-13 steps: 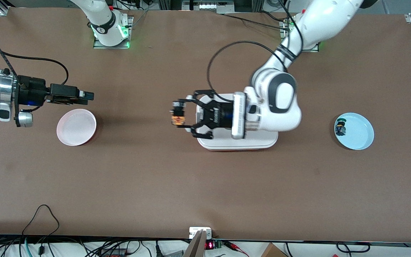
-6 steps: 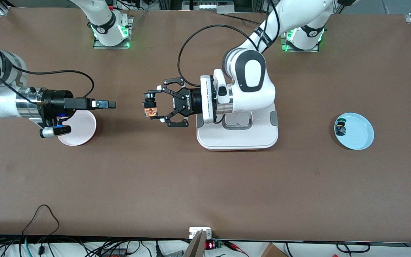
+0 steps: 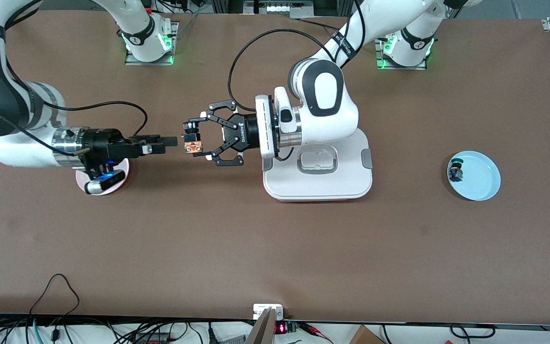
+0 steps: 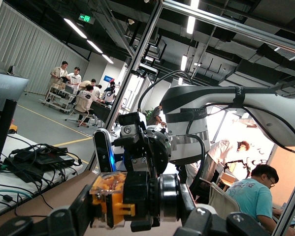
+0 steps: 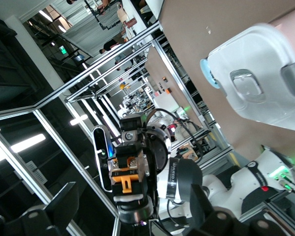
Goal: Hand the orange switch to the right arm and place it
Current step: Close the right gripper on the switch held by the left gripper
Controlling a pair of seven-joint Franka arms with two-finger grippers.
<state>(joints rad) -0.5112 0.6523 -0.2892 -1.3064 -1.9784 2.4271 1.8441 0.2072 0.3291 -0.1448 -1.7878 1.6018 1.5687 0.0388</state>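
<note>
The orange switch [image 3: 192,142], a stubby black cylinder with an orange block, is held in the air by my left gripper [image 3: 194,142], which is shut on it over bare table between the pink plate [image 3: 125,168] and the white tray [image 3: 318,188]. In the left wrist view the switch [image 4: 113,196] sits between the fingers [image 4: 63,222]. My right gripper [image 3: 174,141] points at the switch, its tips just short of it. In the right wrist view my right gripper [image 5: 130,199] is open, its fingers [image 5: 63,199] wide apart, with the switch [image 5: 129,178] facing it.
The pink plate is mostly hidden under my right wrist. A blue plate [image 3: 484,181] toward the left arm's end holds a black part with a green cap [image 3: 455,172]. The white tray also shows in the right wrist view [image 5: 258,88].
My left gripper has carried the switch farther left toward the right arm's end. My right gripper has swung in over the pink plate to meet it.
</note>
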